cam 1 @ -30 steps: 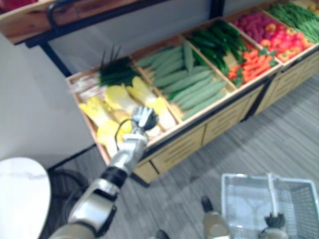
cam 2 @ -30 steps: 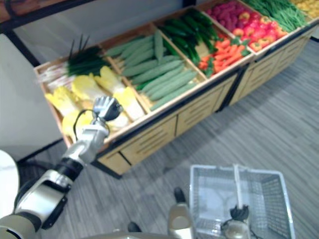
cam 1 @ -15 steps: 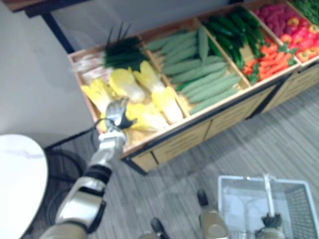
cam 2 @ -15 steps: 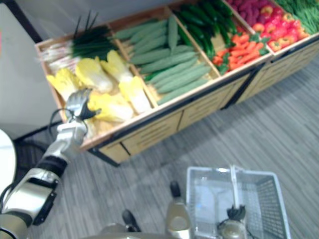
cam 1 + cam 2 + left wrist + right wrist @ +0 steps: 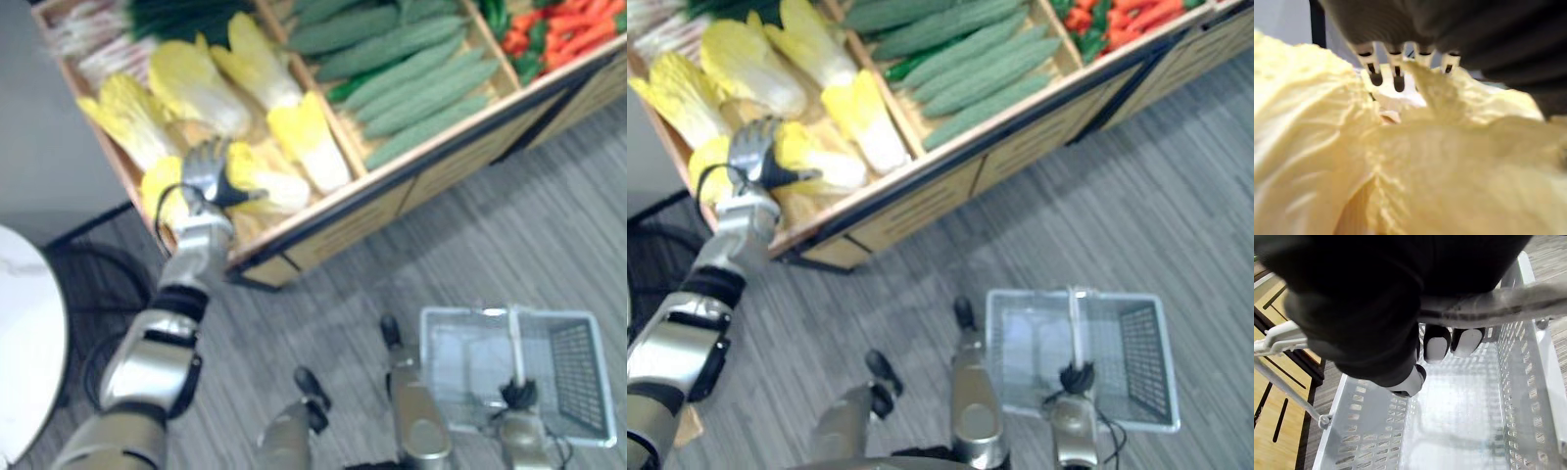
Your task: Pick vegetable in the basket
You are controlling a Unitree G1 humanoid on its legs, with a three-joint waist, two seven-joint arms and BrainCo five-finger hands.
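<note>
Shifted since before onto a yellow cabbage [image 5: 274, 186] in the wooden stand's [image 5: 343, 230] end bin, left robot hand [image 5: 204, 171] — its wrist view shows fingers [image 5: 1396, 76] relaxed on leaves, unclosed — right robot hand [image 5: 1437, 345] curled round the basket's [image 5: 578, 392] handle [image 5: 1488, 303].

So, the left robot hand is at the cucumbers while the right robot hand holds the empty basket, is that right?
Not quite: the left robot hand is at a cabbage instead, as the left eye view shows. The right robot hand does hold the empty basket.
</note>
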